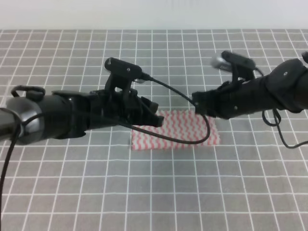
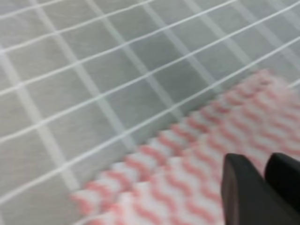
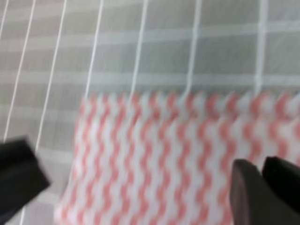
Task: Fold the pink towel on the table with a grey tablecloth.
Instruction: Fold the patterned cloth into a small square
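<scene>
Two arms low over table with grey tablecloth. Pink towel lies mid-table as wide strip; looks folded once, second fold likely left. Left gripper at its left end, right gripper at its far right corner; both wrist views blurred, jaw state cannot tell.

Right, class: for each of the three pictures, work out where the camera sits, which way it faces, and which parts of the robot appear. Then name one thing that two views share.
Exterior high: mounted above, looking down across the grey tablecloth; both arms, the left gripper and the right gripper over the pink towel.
Left wrist: on the left arm, looking down at the blurred towel; dark fingertips at lower right.
Right wrist: on the right arm, looking down; dark fingertips at lower right.
Shared: both wrist views show the towel on the grid cloth.
</scene>
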Motion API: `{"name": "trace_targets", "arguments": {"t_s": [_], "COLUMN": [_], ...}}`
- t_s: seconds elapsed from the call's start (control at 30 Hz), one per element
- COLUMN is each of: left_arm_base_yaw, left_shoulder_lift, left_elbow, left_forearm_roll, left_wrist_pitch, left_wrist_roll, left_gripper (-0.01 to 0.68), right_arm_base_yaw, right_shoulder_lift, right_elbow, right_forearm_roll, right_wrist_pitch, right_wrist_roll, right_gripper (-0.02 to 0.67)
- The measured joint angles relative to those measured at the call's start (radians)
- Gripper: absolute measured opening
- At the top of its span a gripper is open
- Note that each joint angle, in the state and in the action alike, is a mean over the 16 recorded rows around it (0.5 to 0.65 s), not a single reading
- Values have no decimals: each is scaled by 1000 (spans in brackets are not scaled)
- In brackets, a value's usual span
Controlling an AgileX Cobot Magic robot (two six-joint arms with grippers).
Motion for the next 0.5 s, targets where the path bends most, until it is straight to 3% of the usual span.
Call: {"name": "trace_targets", "arguments": {"t_s": [0.23,0.5], "left_arm_base_yaw": [0,0], "left_shoulder_lift": [-8,48], "left_elbow": [0,0], "left_forearm_roll": [83,149], "left_wrist_pitch": [38,51], "left_wrist_roll": [-176,-246], "left_gripper": [23,-1], "right_arm_base_yaw": [0,0], "right_shoulder_lift": [6,51], "right_elbow": [-19,-20], "right_forearm_roll": [-52,-76], "right_wrist_pitch": [126,160], "right_wrist_roll": [3,6], "right_gripper": [0,-14]}}
